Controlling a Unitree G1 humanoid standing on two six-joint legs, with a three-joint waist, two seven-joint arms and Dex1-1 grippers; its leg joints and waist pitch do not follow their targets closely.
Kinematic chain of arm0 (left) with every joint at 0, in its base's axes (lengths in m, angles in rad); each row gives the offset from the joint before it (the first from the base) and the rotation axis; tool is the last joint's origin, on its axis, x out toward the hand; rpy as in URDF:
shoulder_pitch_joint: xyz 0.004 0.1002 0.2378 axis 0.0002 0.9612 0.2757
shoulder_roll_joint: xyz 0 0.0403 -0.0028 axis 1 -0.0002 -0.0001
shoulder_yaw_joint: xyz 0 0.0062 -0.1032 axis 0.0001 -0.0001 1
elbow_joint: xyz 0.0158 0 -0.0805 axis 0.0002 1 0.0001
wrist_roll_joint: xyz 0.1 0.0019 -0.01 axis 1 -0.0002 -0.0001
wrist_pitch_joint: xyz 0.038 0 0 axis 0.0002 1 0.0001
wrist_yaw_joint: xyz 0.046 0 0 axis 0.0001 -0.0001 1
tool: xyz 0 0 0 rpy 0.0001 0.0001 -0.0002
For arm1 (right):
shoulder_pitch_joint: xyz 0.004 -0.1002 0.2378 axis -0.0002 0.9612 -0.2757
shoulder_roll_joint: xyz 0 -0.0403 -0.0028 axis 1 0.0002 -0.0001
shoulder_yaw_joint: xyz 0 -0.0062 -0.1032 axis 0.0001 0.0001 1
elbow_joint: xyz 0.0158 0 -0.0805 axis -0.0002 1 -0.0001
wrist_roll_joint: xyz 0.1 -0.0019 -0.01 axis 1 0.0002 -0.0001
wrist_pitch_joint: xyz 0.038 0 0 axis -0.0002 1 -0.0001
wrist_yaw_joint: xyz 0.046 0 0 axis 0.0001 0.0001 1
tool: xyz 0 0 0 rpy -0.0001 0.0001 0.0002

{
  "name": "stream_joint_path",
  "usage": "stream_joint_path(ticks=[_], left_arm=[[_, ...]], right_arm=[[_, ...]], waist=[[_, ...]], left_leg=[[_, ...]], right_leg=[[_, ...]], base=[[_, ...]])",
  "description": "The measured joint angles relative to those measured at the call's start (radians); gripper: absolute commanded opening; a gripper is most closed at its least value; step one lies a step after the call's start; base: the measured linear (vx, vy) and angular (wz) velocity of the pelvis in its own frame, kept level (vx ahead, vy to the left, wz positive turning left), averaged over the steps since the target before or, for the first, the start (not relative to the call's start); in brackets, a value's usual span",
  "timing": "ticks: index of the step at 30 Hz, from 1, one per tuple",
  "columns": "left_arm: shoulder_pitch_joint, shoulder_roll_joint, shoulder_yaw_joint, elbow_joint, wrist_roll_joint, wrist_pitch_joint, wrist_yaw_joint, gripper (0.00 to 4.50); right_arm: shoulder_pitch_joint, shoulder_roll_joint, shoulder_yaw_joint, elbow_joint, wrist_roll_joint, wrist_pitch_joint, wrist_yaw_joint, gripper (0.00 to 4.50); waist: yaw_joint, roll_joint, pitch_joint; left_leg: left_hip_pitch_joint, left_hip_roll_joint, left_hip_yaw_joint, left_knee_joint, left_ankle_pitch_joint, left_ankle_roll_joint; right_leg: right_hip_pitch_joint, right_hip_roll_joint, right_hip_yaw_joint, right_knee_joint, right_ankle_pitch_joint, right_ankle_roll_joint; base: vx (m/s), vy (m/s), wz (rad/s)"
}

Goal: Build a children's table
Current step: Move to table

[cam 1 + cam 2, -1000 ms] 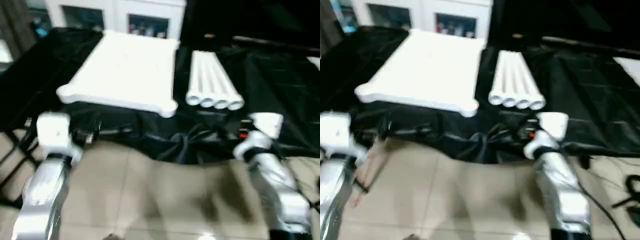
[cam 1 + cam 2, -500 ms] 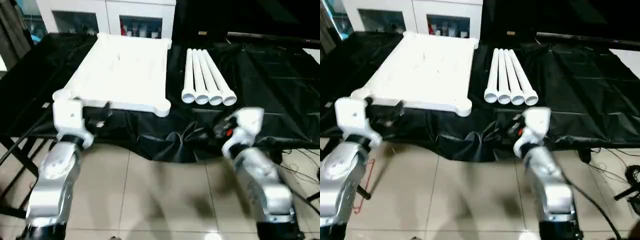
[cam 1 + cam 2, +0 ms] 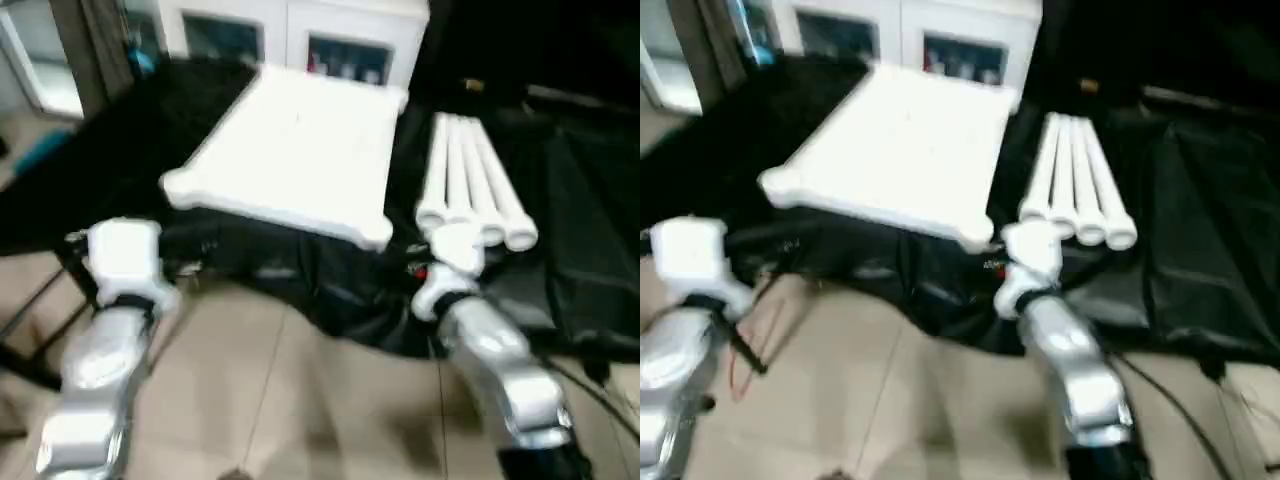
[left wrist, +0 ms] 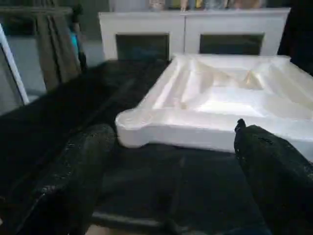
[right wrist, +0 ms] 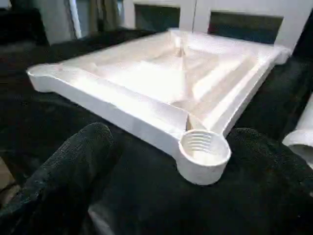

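Black cloth covered the tabletop (image 3: pixel 580 200), with a white glass-door cabinet (image 3: pixel 300 30) behind it. White table board (image 3: pixel 300 150) lay upside down on the cloth, ribs and threaded corner socket (image 5: pixel 203 149) facing up, probably so legs could go straight in. Four white tube legs (image 3: pixel 465 185) lay side by side just right of the board, ends toward the robot, handy to grab. Left fingers (image 4: pixel 83 166) were spread wide, empty, aimed at the board's near left corner. Right fingers (image 5: pixel 78 161) were also wide apart, holding nothing, near the right corner socket, not touching it.
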Motion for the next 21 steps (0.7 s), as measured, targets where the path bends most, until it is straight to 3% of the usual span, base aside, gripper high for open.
stream_joint_path(ticks=[1, 3, 5, 7, 21], left_arm=[[0.000, -0.008, -0.007, -0.003, 0.000, 0.000, 0.000, 4.43], [-0.001, -0.016, -0.043, -0.006, -0.001, 0.000, -0.003, 4.43], [-0.001, -0.014, -0.045, -0.006, 0.000, 0.000, -0.003, 4.43], [-0.001, -0.006, -0.038, -0.006, 0.000, 0.000, -0.006, 4.43], [-0.015, -0.012, -0.046, -0.005, -0.002, 0.015, -0.020, 4.43]], right_arm=[[0.011, -0.007, -0.003, -0.001, 0.000, 0.000, -0.001, 4.37], [0.030, -0.021, -0.022, 0.000, -0.001, 0.000, -0.005, 4.37], [0.039, -0.025, -0.033, 0.000, -0.002, 0.000, -0.008, 4.37], [0.040, -0.020, -0.037, 0.000, -0.003, 0.000, -0.013, 4.37], [0.030, -0.010, -0.042, 0.000, -0.007, 0.000, -0.025, 4.37]], waist=[[0.008, -0.006, -0.002], [0.021, 0.008, 0.003], [0.031, 0.013, 0.001], [0.034, 0.015, -0.001], [0.032, 0.014, -0.004]], left_leg=[[0.001, 0.002, 0.020, 0.001, -0.002, 0.011], [0.007, 0.036, 0.049, -0.001, -0.003, 0.019], [0.012, 0.049, 0.059, -0.008, 0.005, -0.002], [0.017, 0.062, 0.062, -0.014, 0.007, -0.037], [0.013, 0.059, 0.065, -0.017, -0.007, -0.038]], right_leg=[[0.018, -0.001, 0.007, -0.008, 0.006, 0.047], [0.033, 0.014, 0.002, -0.029, 0.013, 0.045], [0.040, 0.023, 0.000, -0.038, 0.017, 0.042], [0.044, 0.033, 0.002, -0.049, 0.020, 0.041], [0.047, 0.034, 0.004, -0.064, 0.016, 0.052]], base=[[0.000, 0.000, 0.00], [0.000, 0.000, 0.00], [0.000, 0.000, 0.00], [0.000, 0.000, 0.00], [0.022, 0.004, 0.01]])
